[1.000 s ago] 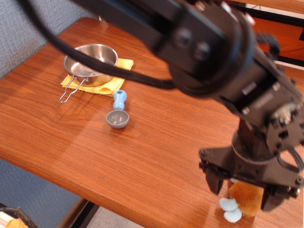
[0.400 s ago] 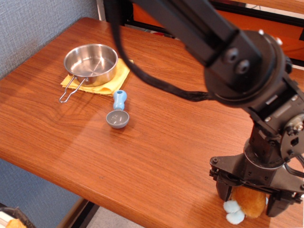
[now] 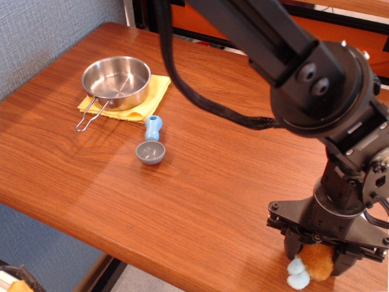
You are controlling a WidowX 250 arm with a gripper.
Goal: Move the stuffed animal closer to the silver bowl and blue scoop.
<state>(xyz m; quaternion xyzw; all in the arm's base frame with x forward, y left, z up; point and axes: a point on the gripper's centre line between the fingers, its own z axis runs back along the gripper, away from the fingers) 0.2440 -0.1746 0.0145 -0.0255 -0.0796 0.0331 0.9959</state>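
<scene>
The stuffed animal (image 3: 311, 266) lies at the table's front right edge; I see its orange-brown body and light blue limbs, its head hidden under the gripper. My gripper (image 3: 320, 258) is straight above it with one finger on each side of the body, closing in on it. The silver bowl (image 3: 116, 81) with its wire handle sits at the far left on a yellow cloth. The blue scoop (image 3: 151, 145) lies just in front of the bowl, cup toward me. Both are far to the left of the toy.
The yellow cloth (image 3: 155, 95) lies under the bowl. The wooden table (image 3: 200, 182) has its front edge running just below the toy. The black arm (image 3: 304, 79) and its cable span the upper right. A grey wall stands at the left.
The gripper has come down over the stuffed animal and its fingers have narrowed around the body. The bowl and scoop have not moved.
</scene>
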